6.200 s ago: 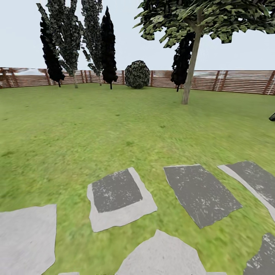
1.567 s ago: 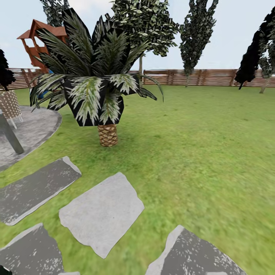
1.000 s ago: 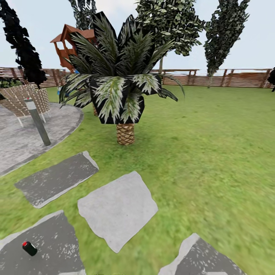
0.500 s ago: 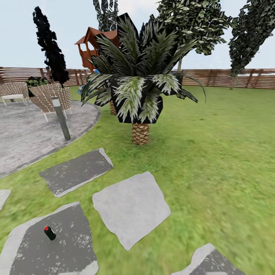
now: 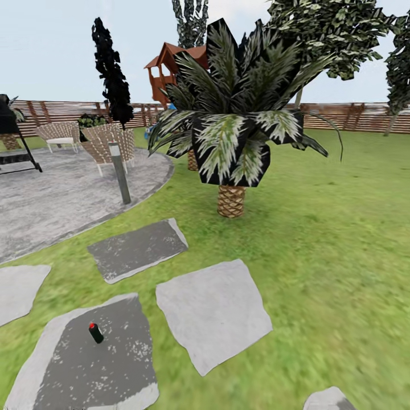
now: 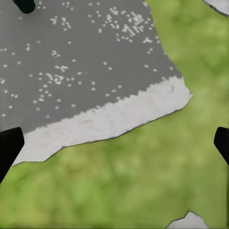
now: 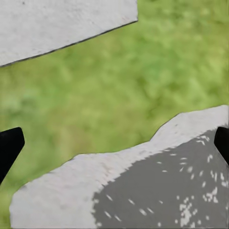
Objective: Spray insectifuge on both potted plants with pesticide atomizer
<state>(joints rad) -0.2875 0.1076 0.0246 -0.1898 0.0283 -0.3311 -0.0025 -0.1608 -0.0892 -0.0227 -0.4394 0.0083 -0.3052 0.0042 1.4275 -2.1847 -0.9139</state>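
Note:
A small dark bottle with a red tip (image 5: 95, 332), seemingly the pesticide atomizer, stands on a dark grey stepping stone (image 5: 114, 364) at the lower left of the head view. Its dark green body (image 6: 24, 5) also touches the edge of the left wrist view, on the same speckled stone (image 6: 86, 62). My left gripper (image 6: 114, 143) hangs open over that stone's pale rim and the grass, well short of the bottle. My right gripper (image 7: 114, 143) is open above grass and another stone (image 7: 157, 191). One of the potted plants seems to show behind the wicker chairs.
A big palm with a woven trunk (image 5: 230, 199) stands ahead on the lawn. A grey bollard lamp (image 5: 119, 173) marks the edge of the round paved patio (image 5: 57, 199), with wicker chairs (image 5: 105, 145) behind. A slatted wooden fence (image 5: 353, 117) closes the back.
The head camera has swung left, so the palm and stones slid right in the picture. The patio, bollard and the small dark bottle came into view.

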